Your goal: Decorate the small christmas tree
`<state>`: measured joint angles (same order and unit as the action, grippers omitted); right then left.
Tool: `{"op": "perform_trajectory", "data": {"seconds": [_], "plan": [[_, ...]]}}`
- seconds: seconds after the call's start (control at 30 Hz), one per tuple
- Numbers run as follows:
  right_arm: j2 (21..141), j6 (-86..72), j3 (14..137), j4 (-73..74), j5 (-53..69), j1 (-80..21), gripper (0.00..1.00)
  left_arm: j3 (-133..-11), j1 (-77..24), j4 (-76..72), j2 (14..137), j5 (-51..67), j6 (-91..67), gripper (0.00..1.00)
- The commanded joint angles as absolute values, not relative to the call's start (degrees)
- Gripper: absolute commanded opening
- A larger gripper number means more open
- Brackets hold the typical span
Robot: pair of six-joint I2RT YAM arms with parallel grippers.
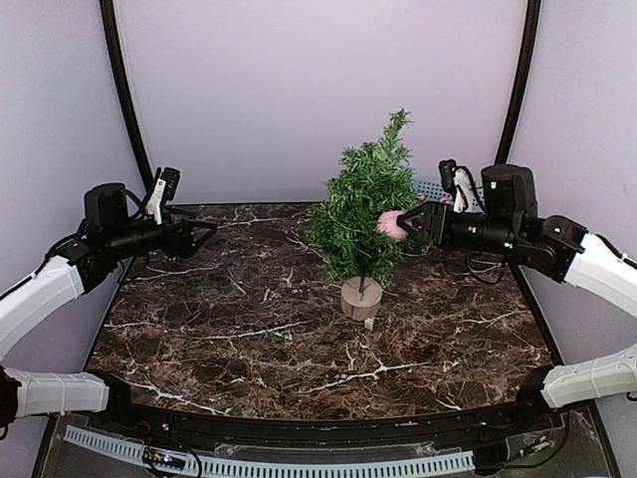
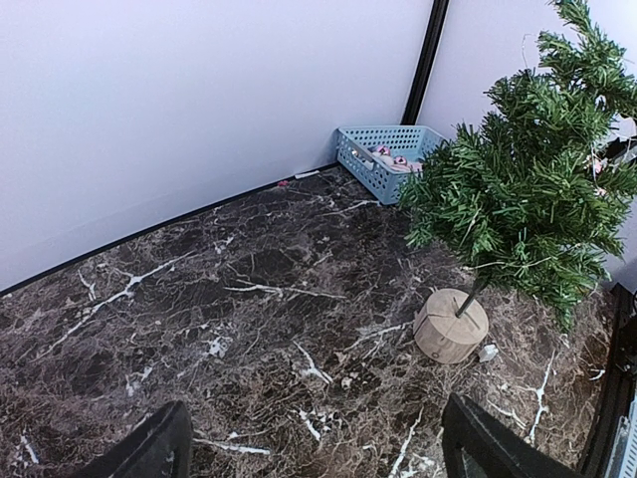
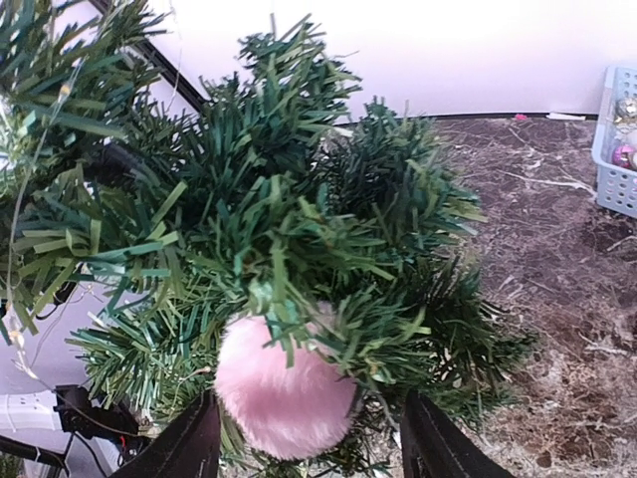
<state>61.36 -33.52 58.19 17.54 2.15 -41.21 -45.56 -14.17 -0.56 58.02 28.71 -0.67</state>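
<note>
The small christmas tree (image 1: 363,209) stands mid-table on its wooden disc base (image 1: 360,298), leaning slightly right. A fluffy pink pom-pom (image 1: 391,224) sits in the branches on its right side. My right gripper (image 1: 418,224) is at that spot, open. In the right wrist view the pom-pom (image 3: 286,388) hangs under green needles between the spread fingers (image 3: 189,448), with a gap to the right finger. My left gripper (image 1: 204,235) is open and empty at the far left, well away from the tree (image 2: 528,189). Its base also shows in the left wrist view (image 2: 451,325).
A light blue basket (image 2: 383,159) holding several ornaments stands in the back right corner, also at the right edge of the right wrist view (image 3: 617,149). A small white scrap (image 1: 369,323) lies beside the tree base. Dark marble tabletop (image 1: 249,329), white walls around.
</note>
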Motion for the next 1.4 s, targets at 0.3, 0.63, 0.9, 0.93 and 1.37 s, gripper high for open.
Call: {"op": "perform_trajectory", "data": {"seconds": [0.3, 0.63, 0.9, 0.93, 1.37], "plan": [[56.32, -33.43, 62.22, 20.95, -6.28, -41.56, 0.45, -45.05, -14.59, -1.16, 56.08, 28.96, -0.37, 0.89], [59.97, -32.26, 73.03, 32.68, -19.93, -34.29, 0.58, -44.97, -14.51, 1.01, 55.61, 17.76, -1.57, 0.90], [77.49, -26.17, 80.43, 31.07, -11.51, -14.89, 0.58, -45.13, -13.11, 1.37, 57.34, 17.05, -1.31, 0.91], [80.32, -25.39, 81.82, 30.56, -11.04, -13.42, 0.58, -45.23, -12.92, 1.52, 57.66, 16.48, -0.92, 0.92], [119.74, -22.01, 110.31, 33.57, -8.38, -2.07, 0.59, -47.53, -9.85, 2.46, 64.68, 16.58, 0.99, 0.92]]}}
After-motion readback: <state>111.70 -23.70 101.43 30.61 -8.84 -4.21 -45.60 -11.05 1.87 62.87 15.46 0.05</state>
